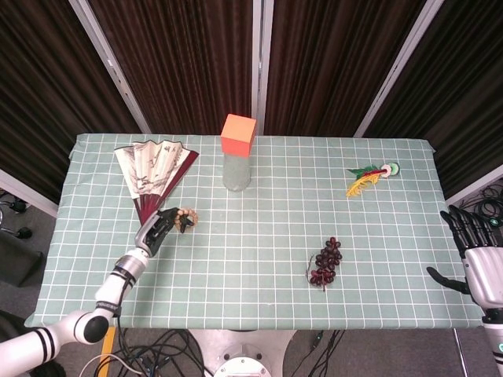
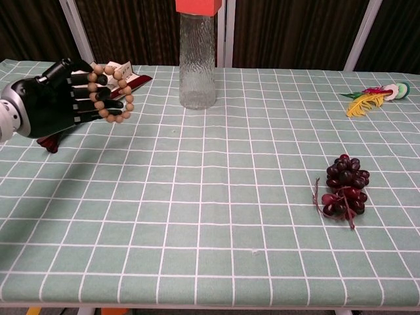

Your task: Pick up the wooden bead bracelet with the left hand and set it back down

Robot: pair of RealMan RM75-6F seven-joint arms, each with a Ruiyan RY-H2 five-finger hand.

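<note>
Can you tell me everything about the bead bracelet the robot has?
The wooden bead bracelet is a loop of round, light tan beads that look like wood, strung close together. The left hand holds it above the green checked tablecloth, with the dark fingers poking through the loop. It hangs near the folding fan, left of the glass bottle. Only the hand touches it.

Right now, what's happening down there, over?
Left hand holds the bead bracelet above the table. Right hand open, off the table's right edge. Folding fan close by the bracelet; nothing blocking.
</note>
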